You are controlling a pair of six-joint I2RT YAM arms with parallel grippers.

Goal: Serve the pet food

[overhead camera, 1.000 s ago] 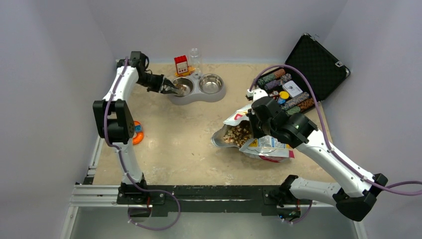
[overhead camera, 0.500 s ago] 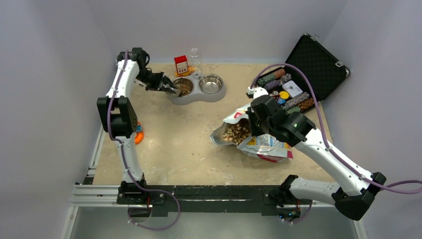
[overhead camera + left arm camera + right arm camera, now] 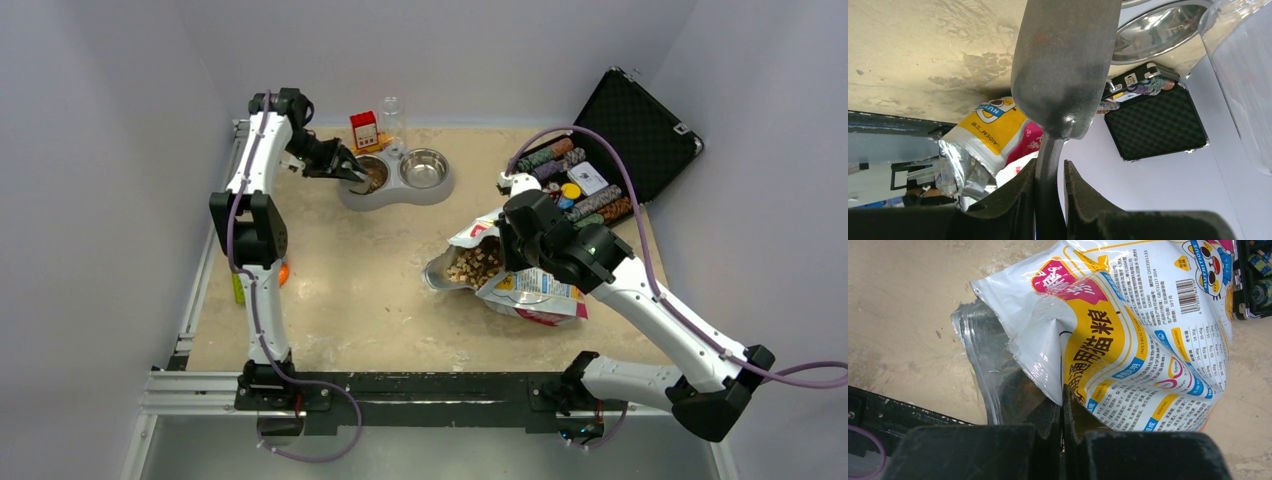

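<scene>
Right fingers (image 3: pixel 1074 416) pinch the bag (image 3: pixel 1128 340) edge at three o'clock, propping its mouth open over the kibble (image 3: pixel 474 264) inside; left fingers (image 3: pixel 1015 197) clamp the scoop (image 3: pixel 1063 65) handle above the bowl (image 3: pixel 372 176) at eleven o'clock, likely for tipping

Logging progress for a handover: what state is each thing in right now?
left gripper: shut on scoop handle.
scoop: held at left bowl.
left bowl: holds some pet food.
right bowl: empty.
bag: open, on its side.
right gripper: shut on bag edge.
case: lid open.
</scene>
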